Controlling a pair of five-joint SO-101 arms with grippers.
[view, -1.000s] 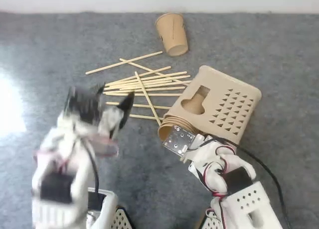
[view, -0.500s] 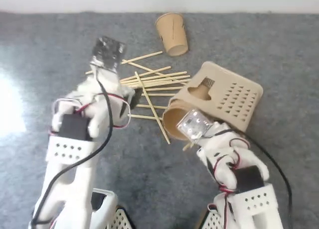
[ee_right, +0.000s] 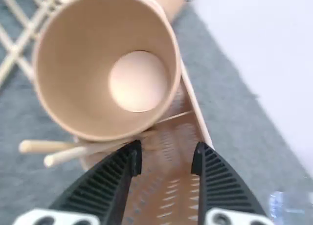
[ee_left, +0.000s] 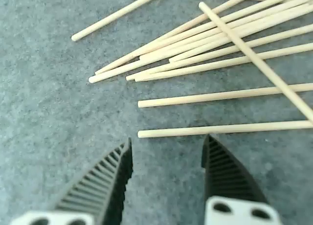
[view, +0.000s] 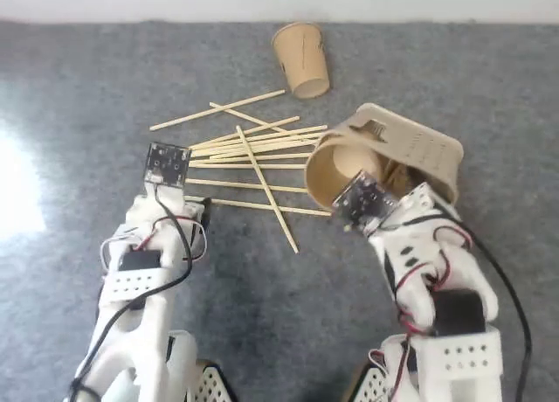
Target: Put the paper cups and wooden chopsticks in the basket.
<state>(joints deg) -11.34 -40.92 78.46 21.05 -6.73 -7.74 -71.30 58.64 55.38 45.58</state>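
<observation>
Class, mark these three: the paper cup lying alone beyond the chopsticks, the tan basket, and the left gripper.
Brown paper cup (view: 301, 59) lying on its side: high view, its side wall.
Tan perforated plastic basket (view: 423, 147): high view, its holed wall.
Left gripper (ee_left: 167, 143): left wrist view, midway between fingertips.

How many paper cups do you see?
2. One paper cup lies sideways near the far edge of the table; the other lies at the opening of the tipped basket. Others may be nested inside, hidden.
</observation>
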